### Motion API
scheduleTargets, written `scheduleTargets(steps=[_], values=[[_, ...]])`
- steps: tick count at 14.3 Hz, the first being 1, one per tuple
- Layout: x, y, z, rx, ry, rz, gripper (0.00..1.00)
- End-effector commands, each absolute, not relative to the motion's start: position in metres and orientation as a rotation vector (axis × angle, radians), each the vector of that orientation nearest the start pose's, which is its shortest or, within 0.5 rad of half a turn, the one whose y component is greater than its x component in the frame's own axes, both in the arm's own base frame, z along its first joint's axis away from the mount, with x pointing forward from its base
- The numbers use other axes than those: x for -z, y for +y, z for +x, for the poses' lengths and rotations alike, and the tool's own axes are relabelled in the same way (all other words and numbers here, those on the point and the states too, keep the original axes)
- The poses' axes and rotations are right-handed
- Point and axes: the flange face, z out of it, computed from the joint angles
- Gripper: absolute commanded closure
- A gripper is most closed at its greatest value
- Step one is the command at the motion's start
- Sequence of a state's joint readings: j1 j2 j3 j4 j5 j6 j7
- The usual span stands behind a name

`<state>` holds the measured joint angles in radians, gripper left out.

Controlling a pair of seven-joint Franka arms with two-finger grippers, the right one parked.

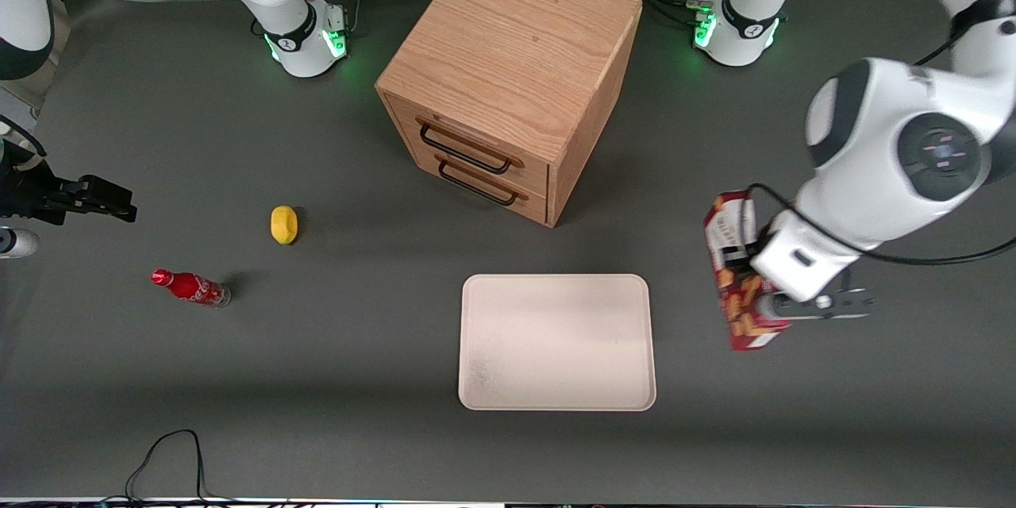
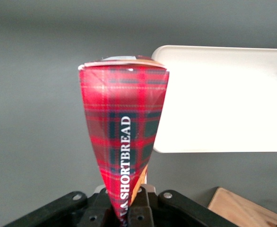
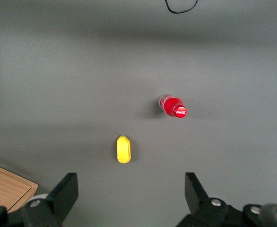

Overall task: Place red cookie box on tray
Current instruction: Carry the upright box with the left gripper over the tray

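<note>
One tray lies nearest the front camera, flat on the table. Beside it, toward the working arm's end, the gripper is clamped on one red cookie box, held clear of the tray and seemingly lifted off the table, though the height is hard to judge. Toward the parked arm's end lie one cola bottle and, farther back, one yellow lemon-like object. Farthest stands one wooden cabinet with two drawers.
</note>
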<state>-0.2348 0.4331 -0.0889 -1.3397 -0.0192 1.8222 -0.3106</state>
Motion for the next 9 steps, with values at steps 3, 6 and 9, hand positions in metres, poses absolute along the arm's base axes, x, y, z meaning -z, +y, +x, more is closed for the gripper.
scheduleTargets(steps=[3, 6, 9], values=[[-0.413, -0.268, 0.694, 0.027, 0.12, -3.207, 1.0], [-0.359, -0.283, 0.703, 0.018, 0.132, -3.192, 1.0], [-0.309, -0.293, 0.707, 0.034, 0.137, -3.174, 1.0]])
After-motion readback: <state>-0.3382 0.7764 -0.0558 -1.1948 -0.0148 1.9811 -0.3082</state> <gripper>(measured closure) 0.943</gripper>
